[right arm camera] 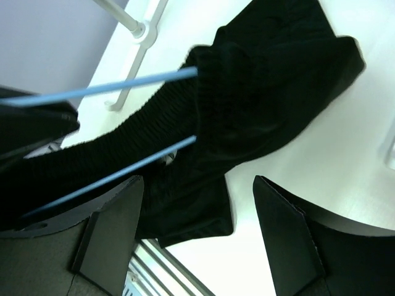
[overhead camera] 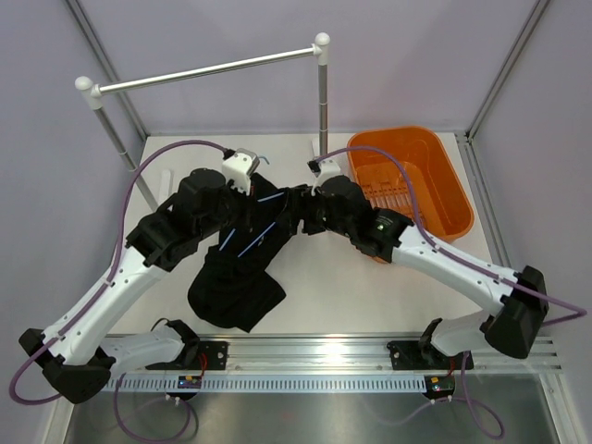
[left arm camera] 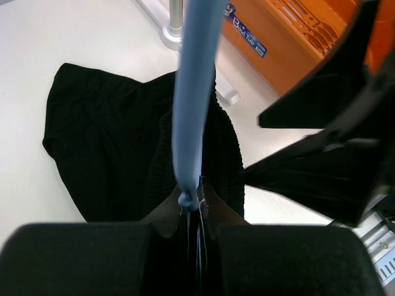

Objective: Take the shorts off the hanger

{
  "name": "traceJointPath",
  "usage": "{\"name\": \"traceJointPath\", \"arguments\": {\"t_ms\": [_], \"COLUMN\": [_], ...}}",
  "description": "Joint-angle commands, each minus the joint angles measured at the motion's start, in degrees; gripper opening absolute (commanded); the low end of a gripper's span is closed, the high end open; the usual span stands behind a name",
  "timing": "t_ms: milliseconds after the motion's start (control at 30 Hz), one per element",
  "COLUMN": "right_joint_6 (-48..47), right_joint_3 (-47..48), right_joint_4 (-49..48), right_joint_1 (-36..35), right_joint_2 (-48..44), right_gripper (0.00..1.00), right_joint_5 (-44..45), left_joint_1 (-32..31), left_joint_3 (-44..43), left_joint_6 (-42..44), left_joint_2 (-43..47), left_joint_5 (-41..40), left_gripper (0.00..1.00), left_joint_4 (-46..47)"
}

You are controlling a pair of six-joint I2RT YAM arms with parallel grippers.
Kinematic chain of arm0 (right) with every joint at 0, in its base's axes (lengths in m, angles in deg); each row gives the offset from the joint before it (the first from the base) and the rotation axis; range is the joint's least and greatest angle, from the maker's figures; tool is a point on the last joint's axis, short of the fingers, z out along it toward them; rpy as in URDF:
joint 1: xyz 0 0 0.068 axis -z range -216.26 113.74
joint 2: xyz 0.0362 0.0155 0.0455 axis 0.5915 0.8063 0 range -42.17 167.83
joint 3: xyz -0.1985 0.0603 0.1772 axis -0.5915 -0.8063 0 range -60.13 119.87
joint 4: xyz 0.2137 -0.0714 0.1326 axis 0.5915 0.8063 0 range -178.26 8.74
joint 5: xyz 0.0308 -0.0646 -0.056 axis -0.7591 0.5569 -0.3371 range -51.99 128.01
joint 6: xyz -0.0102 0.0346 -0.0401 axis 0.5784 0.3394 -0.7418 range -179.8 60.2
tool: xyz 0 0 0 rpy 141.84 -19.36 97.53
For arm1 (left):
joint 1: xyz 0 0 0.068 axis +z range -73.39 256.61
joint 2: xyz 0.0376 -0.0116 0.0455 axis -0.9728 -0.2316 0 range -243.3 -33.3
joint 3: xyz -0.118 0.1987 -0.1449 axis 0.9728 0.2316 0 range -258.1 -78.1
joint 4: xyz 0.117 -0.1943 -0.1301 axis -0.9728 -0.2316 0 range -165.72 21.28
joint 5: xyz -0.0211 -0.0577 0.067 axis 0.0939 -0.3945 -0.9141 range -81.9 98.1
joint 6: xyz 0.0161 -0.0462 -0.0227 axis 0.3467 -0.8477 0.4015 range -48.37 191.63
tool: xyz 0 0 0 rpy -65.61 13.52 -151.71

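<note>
Soft, floppy, black shorts (right arm camera: 265, 80) drape mid-frame. The left gripper (left arm camera: 197, 208) clamps the hanger (left arm camera: 194, 92); the right gripper (right arm camera: 196, 185), jaws apart, should pinch the ribbed waistband (right arm camera: 148, 120).

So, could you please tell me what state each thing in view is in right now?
shorts: threaded on the hanger, lower part heaped on the table.
hanger: off the rail, gripped at its neck.
left tool: shut on the hanger.
right tool: open, close over the shorts.
orange tub: upright on the table.
rail: upright, nothing hanging on it.
</note>
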Motion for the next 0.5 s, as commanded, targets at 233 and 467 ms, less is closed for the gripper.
{"name": "traceJointPath", "arguments": {"t_ms": [233,467], "right_joint_6": [0.6,-0.3], "right_joint_3": [11.6,12.2], "right_joint_4": [3.8,5.3], "right_joint_1": [-3.2,-3.2], "right_joint_2": [9.9,9.7], "right_gripper": [0.67,0.07], "right_joint_5": [17.7,25.0], "left_joint_1": [-1.4,-1.5], "left_joint_3": [-0.1,-0.1], "left_joint_6": [-0.1,-0.1], "left_joint_2": [3.3,5.8], "left_joint_5": [0.8,0.7], "left_gripper": [0.00,0.00], "left_joint_4": [3.5,1.6]}}
